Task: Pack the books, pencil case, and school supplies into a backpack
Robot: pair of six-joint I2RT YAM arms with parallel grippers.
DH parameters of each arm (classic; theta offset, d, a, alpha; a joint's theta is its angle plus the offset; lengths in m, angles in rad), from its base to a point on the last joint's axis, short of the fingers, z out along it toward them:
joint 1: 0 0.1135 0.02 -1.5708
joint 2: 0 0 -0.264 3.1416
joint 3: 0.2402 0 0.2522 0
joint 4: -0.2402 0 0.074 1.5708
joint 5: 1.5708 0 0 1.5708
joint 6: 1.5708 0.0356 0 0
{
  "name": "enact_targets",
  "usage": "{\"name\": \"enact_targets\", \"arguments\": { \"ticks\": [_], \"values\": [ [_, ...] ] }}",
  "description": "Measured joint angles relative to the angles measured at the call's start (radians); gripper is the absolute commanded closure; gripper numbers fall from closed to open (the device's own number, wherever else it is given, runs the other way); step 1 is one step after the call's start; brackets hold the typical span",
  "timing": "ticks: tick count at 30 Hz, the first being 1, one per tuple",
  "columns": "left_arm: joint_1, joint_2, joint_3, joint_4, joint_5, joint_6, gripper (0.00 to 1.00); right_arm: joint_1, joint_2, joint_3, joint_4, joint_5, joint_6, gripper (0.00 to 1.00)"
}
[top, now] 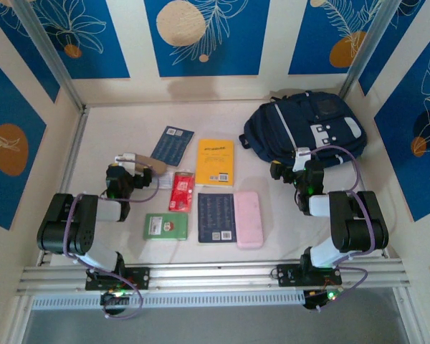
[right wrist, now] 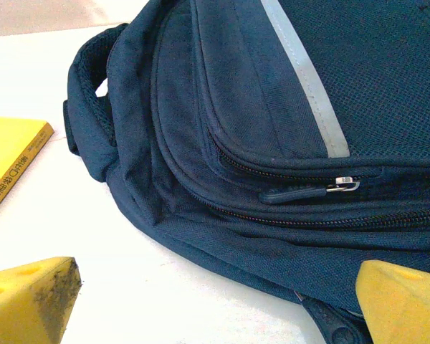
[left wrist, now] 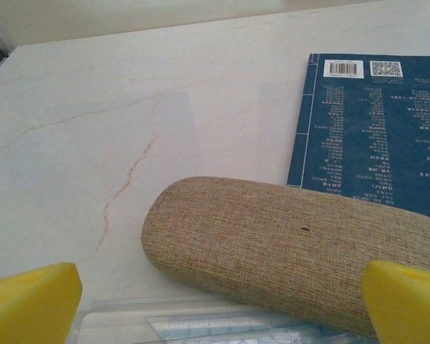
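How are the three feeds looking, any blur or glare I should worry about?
Top view: evenly lit but soft, print on the yellow book unreadable. Left wrist: fabric case and navy book crisp, no glare. Right wrist: backpack zipper sharp, table nearly washed out white.

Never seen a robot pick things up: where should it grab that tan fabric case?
Probably around the middle of the tan case, from above, jaws across its narrow width. It lies flat on the table, long and rounded, and its ends curve away.
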Motion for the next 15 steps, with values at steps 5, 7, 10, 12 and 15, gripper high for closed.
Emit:
{"name": "enact_targets", "arguments": {
  "ticks": [5, 7, 10, 12, 15],
  "values": [
    [0.000, 0.000, 0.000, 0.000, 0.000, 0.000, 0.00, 0.000, 0.000, 0.000, 0.000, -0.003, 0.005, 0.01],
    [0.000, 0.000, 0.000, 0.000, 0.000, 0.000, 0.00, 0.000, 0.000, 0.000, 0.000, -0.004, 0.006, 0.01],
    [0.000, 0.000, 0.000, 0.004, -0.002, -0.001, 0.00, -0.001, -0.002, 0.000, -0.001, -0.008, 0.008, 0.01],
    [0.000, -0.004, -0.004, 0.020, -0.021, -0.004, 0.00, -0.001, -0.012, 0.000, -0.012, -0.007, 0.011, 0.01],
    [-0.003, -0.067, -0.026, 0.006, -0.052, -0.003, 0.00, 0.007, -0.102, 0.007, -0.098, -0.006, 0.005, 0.01]
  ]
}}
